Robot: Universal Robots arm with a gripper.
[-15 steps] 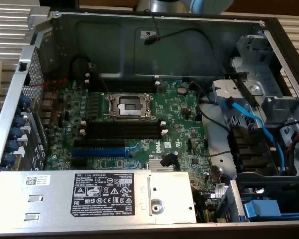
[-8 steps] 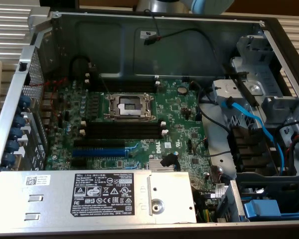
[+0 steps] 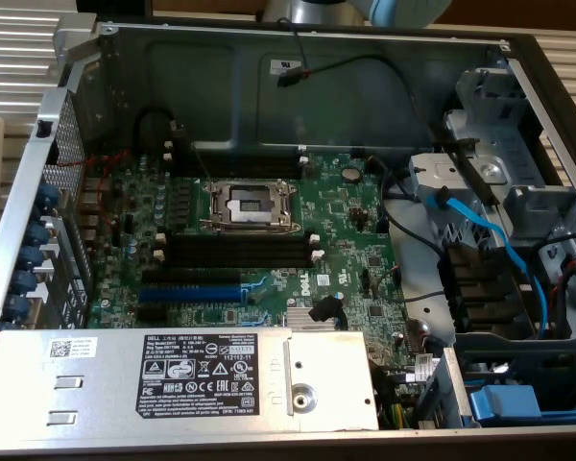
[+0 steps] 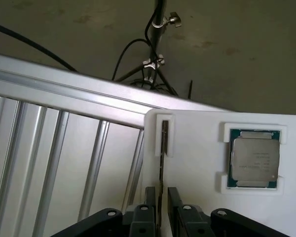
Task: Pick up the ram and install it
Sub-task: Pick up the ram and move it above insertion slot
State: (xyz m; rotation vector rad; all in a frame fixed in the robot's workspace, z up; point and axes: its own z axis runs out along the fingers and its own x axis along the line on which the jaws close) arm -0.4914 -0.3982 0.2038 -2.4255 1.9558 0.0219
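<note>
**rig_newbie:** quick check, how far have I got with the ram install?

**benchrat:** Barely started, by the look of it. Your jaws are narrow, one finger either side of the ram, which stands on edge right between them. I can make out a sliver of gap on one side, so I'd call that straddling, not clamped.

**rig_newbie:** and where's the stick sitting exactly?

**benchrat:** In the white tray. Its far end, out ahead of your jaws, is tucked into a little raised bracket. Off to one side of your jaws, well apart from the ram, there's a CPU in its own corner guides on the same tray. On the other side of your jaws the tray ends and it's the ribbed aluminium desk.

**rig_newbie:** so nothing's in the board yet?

**benchrat:** Nope. In the exterior view the motherboard lies in the open case, and the long black slots beside the CPU socket are all bare. I'd say you're at the grasp itself, so the lift, the carry and the seating are all left.
</note>
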